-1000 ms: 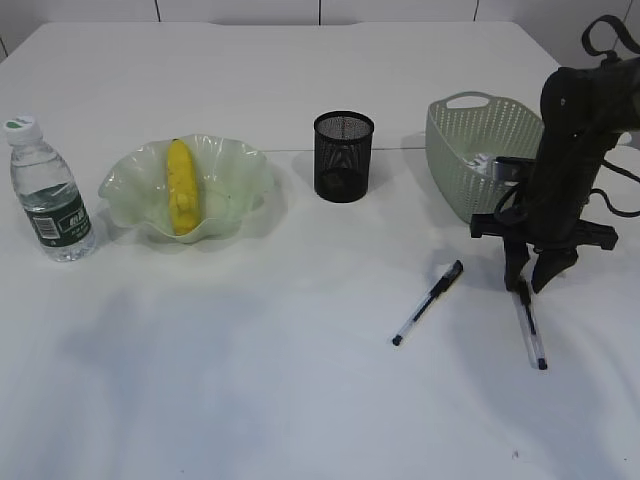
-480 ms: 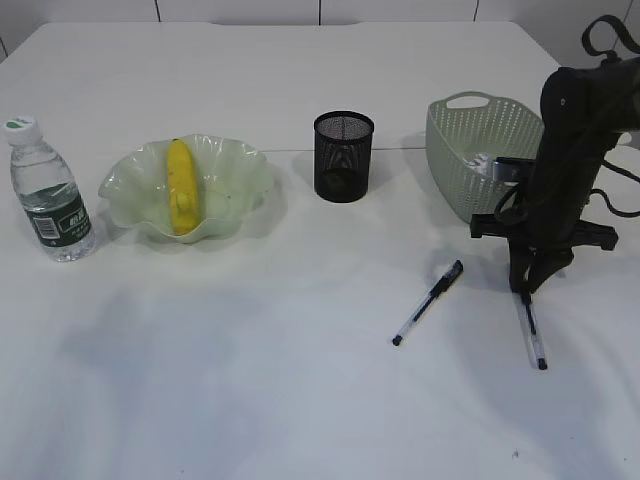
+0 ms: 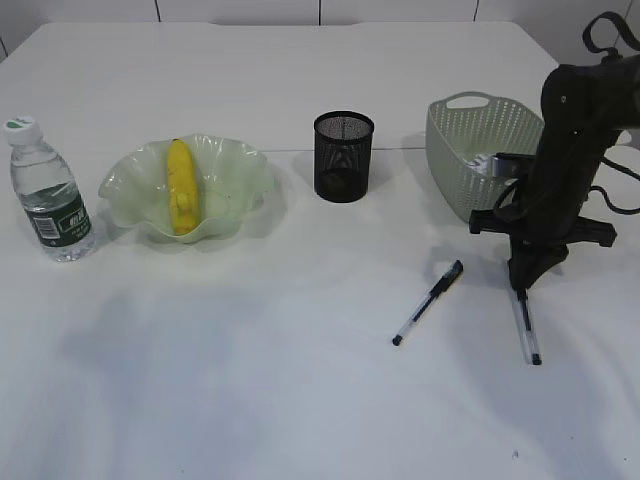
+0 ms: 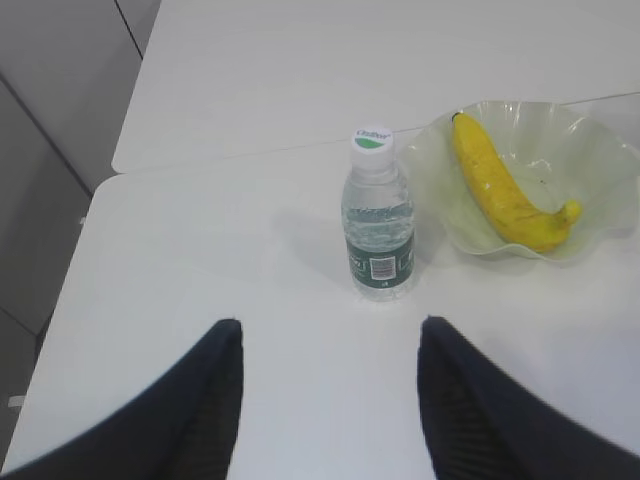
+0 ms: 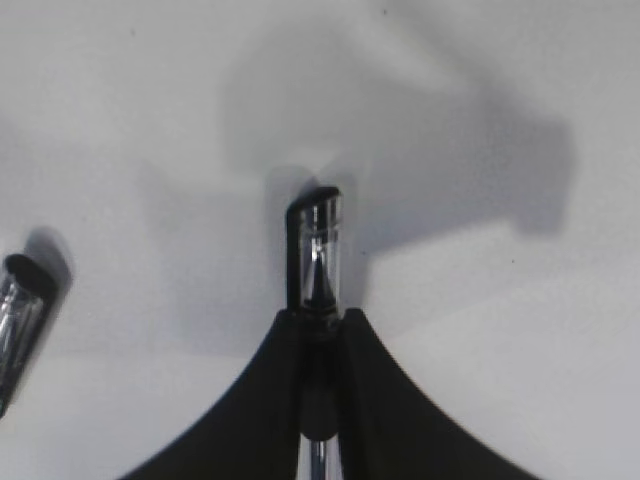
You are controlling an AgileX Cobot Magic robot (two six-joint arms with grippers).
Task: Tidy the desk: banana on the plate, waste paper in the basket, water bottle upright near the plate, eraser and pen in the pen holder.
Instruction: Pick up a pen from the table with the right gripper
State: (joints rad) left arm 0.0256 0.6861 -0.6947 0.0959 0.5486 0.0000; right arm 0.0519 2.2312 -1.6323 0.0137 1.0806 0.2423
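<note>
judging by the tabletop (image 3: 300, 400), most is done: banana (image 3: 181, 186) on plate (image 3: 125, 180), bottle (image 3: 48, 190) upright beside it, paper probably in the basket (image 3: 460, 150). right claw (image 5: 320, 325) pinches one pen (image 3: 526, 328); another pen (image 3: 427, 302) lies loose; left claw (image 4: 325, 345) open.

White table (image 3: 300, 90) bearing, from left to right: an upright water bottle (image 3: 47, 190); just beside it a wavy-rimmed translucent plate (image 3: 240, 175); a black mesh pen holder (image 3: 343, 155); a pale green basket (image 3: 470, 150); nearer the front edge, two pens, one (image 3: 428, 301) lying apart, the other (image 3: 527, 335) further right.
</note>
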